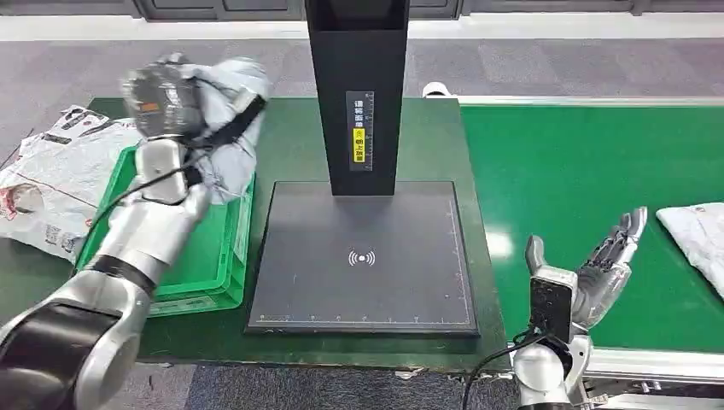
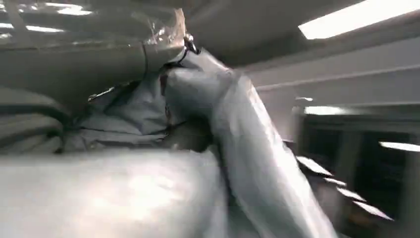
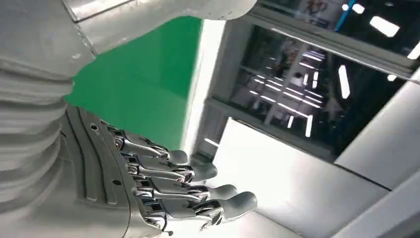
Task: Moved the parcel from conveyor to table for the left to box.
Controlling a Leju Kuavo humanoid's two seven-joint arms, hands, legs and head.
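left hand (image 1: 162, 102) up over green crate (image 1: 224, 272), fingers clenched on grey parcel (image 1: 224, 111); not yet dropped in. right hand (image 1: 598, 272) released above conveyor (image 1: 580, 162); next parcel (image 1: 696, 235) waiting there.

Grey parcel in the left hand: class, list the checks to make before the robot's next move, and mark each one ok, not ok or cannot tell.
1. Left hand holds the grey parcel: ok, it is lifted and bunched in the hand.
2. Parcel is above the green box: ok, over its far end.
3. Grip is secure: cannot tell, the left wrist view is blurred.
4. Right hand holds nothing: ok, fingers spread above the conveyor.
5. Next parcel waits on the conveyor: ok, at the right edge.
6. Scanner plate is bare: ok.
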